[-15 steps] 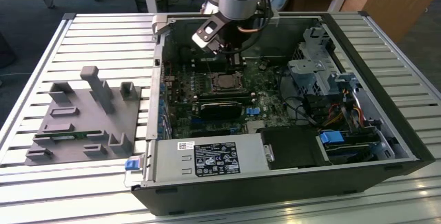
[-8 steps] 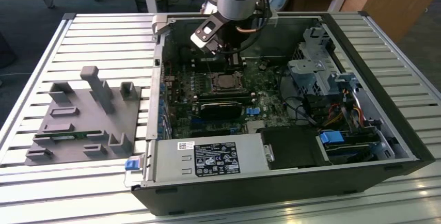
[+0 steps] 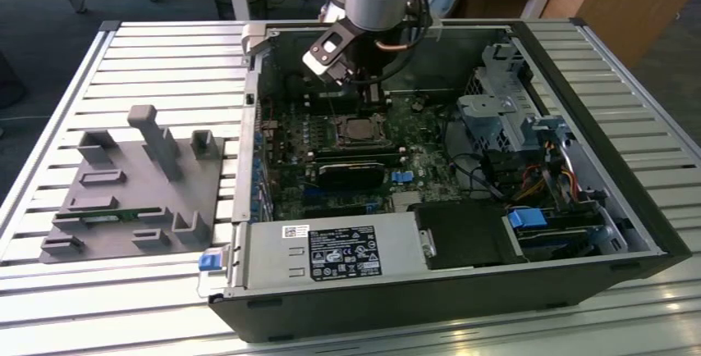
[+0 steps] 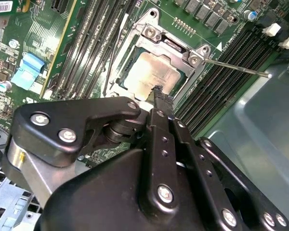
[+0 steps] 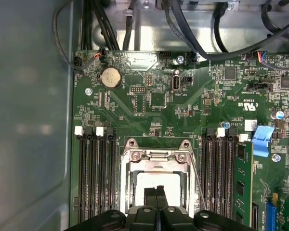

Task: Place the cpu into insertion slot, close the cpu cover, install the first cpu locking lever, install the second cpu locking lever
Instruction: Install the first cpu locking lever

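Note:
The cpu [image 4: 151, 77] lies flat in the insertion slot [image 3: 356, 131] on the green motherboard, its dull silvery face showing through the window of the cpu cover [image 4: 159, 47]. The silver cover [image 5: 156, 155] lies down over the chip. A thin metal locking lever [image 4: 236, 68] sticks out free from the socket's corner, and it appears again as a slanted rod [image 5: 198, 185] in the first wrist view. My gripper [image 4: 158, 91] hangs just above the cpu's edge, shut with nothing between its black fingers [image 5: 151, 197]. In the exterior view the gripper [image 3: 370, 98] sits just behind the socket.
Long black memory slots [image 5: 94, 178] flank the socket on both sides, with a green memory card [image 5: 243, 178] standing in one. The case's grey wall [image 5: 29, 120] and black cables [image 5: 197, 33] are close by. A drive cage [image 3: 498, 122] and a grey fixture [image 3: 137, 188] lie farther off.

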### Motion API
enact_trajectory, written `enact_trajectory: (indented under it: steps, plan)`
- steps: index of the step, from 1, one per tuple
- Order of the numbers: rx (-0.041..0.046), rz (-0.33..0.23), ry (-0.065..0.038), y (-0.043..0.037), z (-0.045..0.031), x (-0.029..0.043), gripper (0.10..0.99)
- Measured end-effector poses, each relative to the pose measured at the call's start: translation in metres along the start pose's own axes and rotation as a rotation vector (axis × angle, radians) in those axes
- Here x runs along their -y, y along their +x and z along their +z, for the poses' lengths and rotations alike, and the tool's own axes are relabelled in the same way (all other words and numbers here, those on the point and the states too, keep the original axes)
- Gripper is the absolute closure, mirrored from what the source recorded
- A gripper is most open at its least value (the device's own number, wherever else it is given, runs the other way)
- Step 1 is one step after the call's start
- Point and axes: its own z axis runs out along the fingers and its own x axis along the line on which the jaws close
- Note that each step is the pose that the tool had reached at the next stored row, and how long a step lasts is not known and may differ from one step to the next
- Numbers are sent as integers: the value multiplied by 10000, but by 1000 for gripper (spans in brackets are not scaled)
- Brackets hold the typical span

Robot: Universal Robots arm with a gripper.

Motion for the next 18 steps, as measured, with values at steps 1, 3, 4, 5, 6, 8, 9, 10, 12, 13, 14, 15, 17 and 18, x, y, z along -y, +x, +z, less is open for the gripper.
enact_trajectory:
  steps: [1, 3, 4, 5, 6, 8, 9, 10, 12, 13, 14, 15, 17, 18]
  plan:
    - [0, 1, 0, 0, -6, 0, 969]
    - [-1, 1, 2, 1, -25, -1, 969]
    - [0, 1, 4, 1, -39, -1, 969]
    - [0, 2, 7, 2, -53, -1, 969]
    - [0, 2, 8, 2, -64, -1, 969]
    - [0, 1, 8, 3, -92, -2, 969]
    - [0, 1, 8, 4, -113, -2, 969]
    - [2, 1, 9, 4, -137, -2, 969]
    - [1, 1, 8, 6, -196, -3, 969]
    - [1, 1, 9, 7, -230, -4, 969]
    - [1, 1, 8, 8, -262, -4, 969]
    - [3, 1, 9, 9, -295, -5, 969]
    - [5, 1, 9, 11, -355, -6, 969]
    - [8, 0, 9, 12, -384, -6, 969]
